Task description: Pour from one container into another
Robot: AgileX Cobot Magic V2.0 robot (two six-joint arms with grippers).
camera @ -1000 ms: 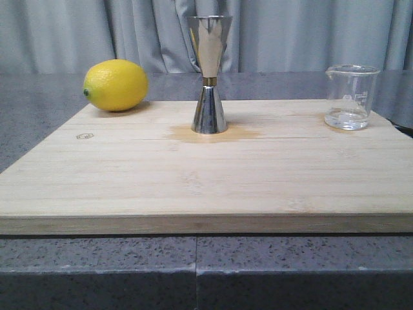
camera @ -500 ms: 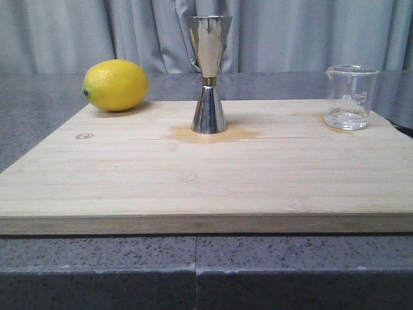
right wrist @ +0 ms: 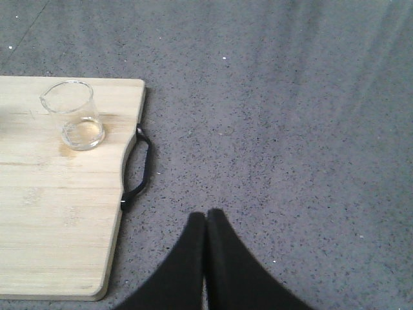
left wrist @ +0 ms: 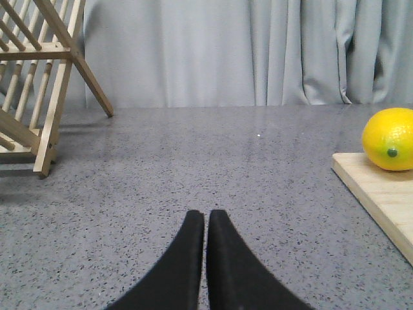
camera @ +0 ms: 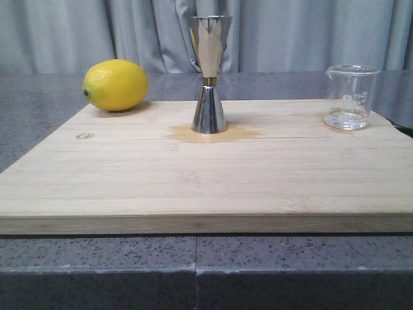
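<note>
A steel jigger (camera: 208, 75) stands upright at the back middle of the wooden cutting board (camera: 206, 174). A small clear glass beaker (camera: 350, 97) with a little clear liquid stands at the board's back right; the right wrist view shows this beaker (right wrist: 74, 115) too. My left gripper (left wrist: 206, 214) is shut and empty over the grey counter, left of the board. My right gripper (right wrist: 206, 213) is shut and empty over the counter, right of the board. Neither gripper appears in the front view.
A yellow lemon (camera: 115, 84) rests at the board's back left corner, with the same lemon (left wrist: 388, 139) in the left wrist view. A wooden dish rack (left wrist: 39, 77) stands on the counter further left. The board has a black handle (right wrist: 139, 168) on its right edge. A grey curtain hangs behind.
</note>
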